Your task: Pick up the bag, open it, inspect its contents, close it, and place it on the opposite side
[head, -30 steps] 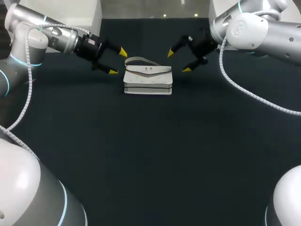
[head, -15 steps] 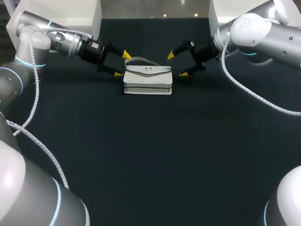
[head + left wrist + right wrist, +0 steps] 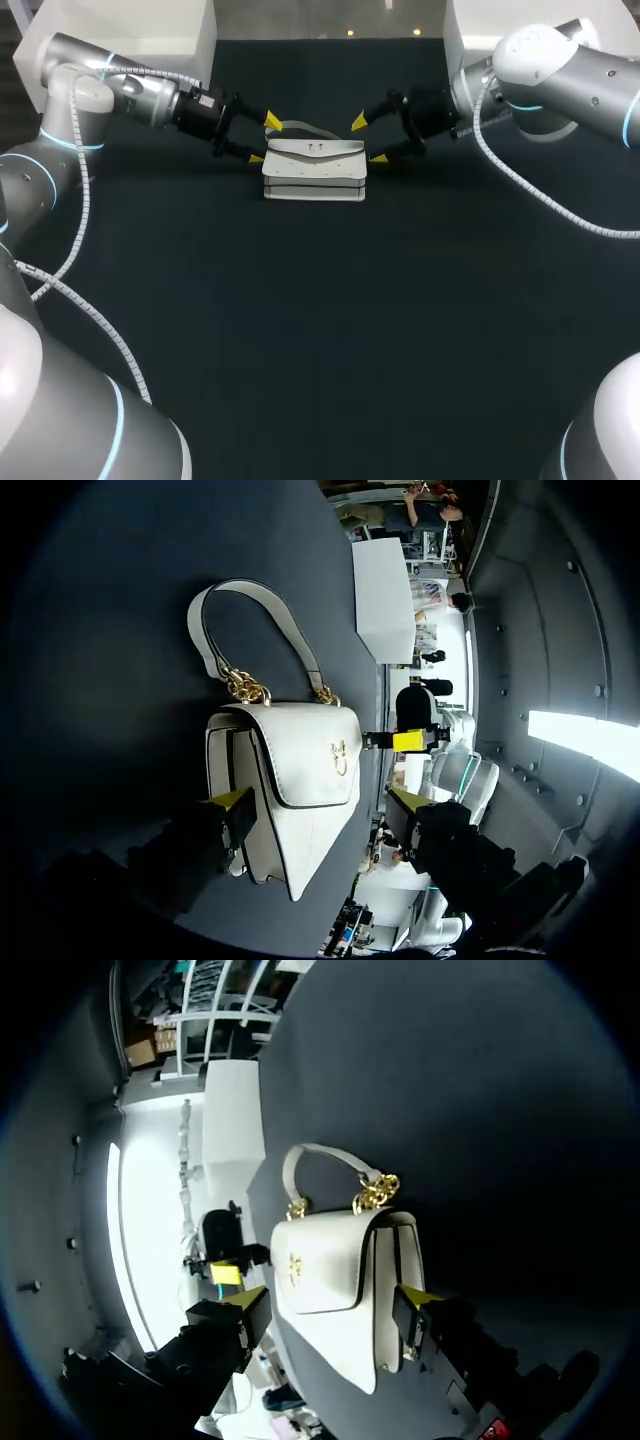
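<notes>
Both our left hand and right hand flanked the bag on the dark surface, each spread apart.

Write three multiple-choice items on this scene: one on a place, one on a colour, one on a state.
1. Where is the bag?
A. On the table, between the left gripper and the right gripper.
B. Lifted in the air by one arm.
C. At the table's near edge.

2. What colour are the bag's chain links?
A. Silver.
B. Black.
C. Gold.

3. How is the bag's flap?
A. Folded back.
B. Shut over the front.
C. Missing.

Key:
1 A: the head view shows it resting on the table between both open grippers.
2 C: both wrist views show gold links above the flap.
3 B: both wrist views show the flap lying flat over the front.
</notes>
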Tool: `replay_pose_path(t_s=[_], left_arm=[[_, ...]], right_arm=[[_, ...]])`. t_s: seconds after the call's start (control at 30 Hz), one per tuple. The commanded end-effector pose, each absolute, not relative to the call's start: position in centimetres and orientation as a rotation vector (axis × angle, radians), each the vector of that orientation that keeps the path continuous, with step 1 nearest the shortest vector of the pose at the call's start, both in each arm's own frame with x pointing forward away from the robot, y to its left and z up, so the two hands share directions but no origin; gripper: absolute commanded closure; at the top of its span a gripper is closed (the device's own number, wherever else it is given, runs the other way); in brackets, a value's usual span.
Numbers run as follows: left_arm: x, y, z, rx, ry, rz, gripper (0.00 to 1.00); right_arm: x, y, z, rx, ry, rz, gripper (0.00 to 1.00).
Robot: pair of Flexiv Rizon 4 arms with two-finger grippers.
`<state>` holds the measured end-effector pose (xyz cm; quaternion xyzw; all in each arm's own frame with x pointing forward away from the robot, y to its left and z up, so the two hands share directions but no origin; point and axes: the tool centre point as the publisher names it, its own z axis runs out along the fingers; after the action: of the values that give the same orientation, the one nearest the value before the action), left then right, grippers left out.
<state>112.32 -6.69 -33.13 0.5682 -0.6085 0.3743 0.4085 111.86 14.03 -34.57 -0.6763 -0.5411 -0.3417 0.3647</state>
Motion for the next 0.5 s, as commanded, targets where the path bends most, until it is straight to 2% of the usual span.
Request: replay_pose_path(t_s=[0.03, 0.27, 0.43, 0.5], left_arm=[[112.21, -7.14, -33.75, 1.429, -1.527, 0.947, 0.15], [112.14, -7.45, -34.32, 1.431, -1.522, 0.937, 0.18], [112.23, -7.58, -34.45, 1.430, -1.512, 0.941, 0.30], [112.25, -7.67, -34.52, 1.439, -1.512, 0.941, 0.39]], right_arm=[[112.35, 14.32, -35.01, -1.674, -1.402, -0.812, 0.26], [112.21, 14.77, -35.30, -1.647, -1.387, -0.802, 0.30], [112.20, 15.10, -35.13, -1.638, -1.387, -0.803, 0.36], [112.24, 15.23, -35.25, -1.637, -1.389, -0.800, 0.40]])
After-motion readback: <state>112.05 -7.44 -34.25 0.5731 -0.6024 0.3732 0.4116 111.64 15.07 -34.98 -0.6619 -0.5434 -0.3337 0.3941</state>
